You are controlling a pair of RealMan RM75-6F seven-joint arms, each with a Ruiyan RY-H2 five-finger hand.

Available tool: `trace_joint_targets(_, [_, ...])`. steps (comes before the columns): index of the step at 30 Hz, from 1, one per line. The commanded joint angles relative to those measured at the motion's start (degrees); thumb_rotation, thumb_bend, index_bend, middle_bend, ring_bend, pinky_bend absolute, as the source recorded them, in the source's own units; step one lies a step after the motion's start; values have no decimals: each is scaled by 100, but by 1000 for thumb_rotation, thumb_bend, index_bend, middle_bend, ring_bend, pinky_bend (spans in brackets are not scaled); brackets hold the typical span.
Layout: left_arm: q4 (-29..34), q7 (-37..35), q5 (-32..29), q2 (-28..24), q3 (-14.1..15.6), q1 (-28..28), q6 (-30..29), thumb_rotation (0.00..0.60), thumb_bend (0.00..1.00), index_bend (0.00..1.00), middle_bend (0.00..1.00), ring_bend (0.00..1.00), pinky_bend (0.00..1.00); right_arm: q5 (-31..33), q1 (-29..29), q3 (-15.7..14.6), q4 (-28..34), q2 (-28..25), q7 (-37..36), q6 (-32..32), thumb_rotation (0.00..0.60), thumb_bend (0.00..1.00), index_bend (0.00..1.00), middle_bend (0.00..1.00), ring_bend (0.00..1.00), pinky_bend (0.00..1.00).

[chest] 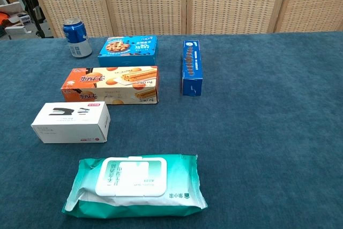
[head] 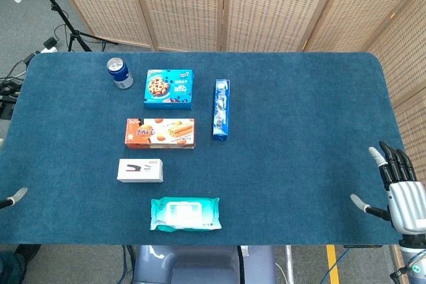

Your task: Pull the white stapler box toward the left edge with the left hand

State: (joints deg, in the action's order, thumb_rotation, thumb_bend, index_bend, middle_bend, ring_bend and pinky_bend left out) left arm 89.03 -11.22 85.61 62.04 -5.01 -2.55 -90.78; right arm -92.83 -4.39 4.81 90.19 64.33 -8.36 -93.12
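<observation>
The white stapler box (head: pixel 140 171) lay flat, its long side running left to right on the counter (head: pixel 299 164). The right hand (head: pixel 398 191) was spread and held nothing. Only a fingertip of the left hand (head: pixel 14 197) showed, so I could not tell its state.

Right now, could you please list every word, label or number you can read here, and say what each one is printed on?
No text reads with certainty.
White stapler box: a stapler picture, small print blurred.
Orange biscuit box: large Chinese characters, too blurred to quote.
Blue cookie box: lettering too small.
Narrow blue box: unreadable.
Wet wipes pack: print blurred.
Blue can: unreadable.
</observation>
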Motion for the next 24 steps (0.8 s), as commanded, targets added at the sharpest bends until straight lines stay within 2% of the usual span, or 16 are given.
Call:
trace_joint_targets(1, [-5, 1, 2, 3, 1, -2, 5, 600, 100, 0, 0, 0, 0, 14, 2, 5, -2, -2, -4, 1, 600, 0, 44, 0, 0, 20])
trace_joint_targets(8, [6, 43, 78, 16, 49, -40, 77, 600, 101, 0, 0, 0, 0, 16, 5, 4, 7, -13, -29, 2, 600, 0, 44, 0, 0, 20])
trace_joint_targets(11, [58, 176, 419, 73, 137, -192, 171, 600, 100, 0, 0, 0, 0, 48, 4, 22, 16, -23, -64, 4, 600, 0, 44, 0, 0, 20])
trace_joint_targets(17, [403, 389, 994, 251, 258, -886, 1015, 600, 85, 0, 0, 0, 0, 82, -9, 39, 10, -43, -125, 35, 600, 0, 44, 0, 0, 20])
trace_joint_targets(21, [689, 869, 886, 533, 188, -1432, 1881, 600, 86, 0, 0, 0, 0, 149, -16, 60, -12, -54, -179, 73, 600, 0, 44, 0, 0, 20])
trace_joint_targets(24, [738, 1240, 749, 789, 145, -1666, 2256, 600, 87, 0, 0, 0, 0, 191, -20, 82, -24, -66, -224, 86, 600, 0, 44, 0, 0, 20])
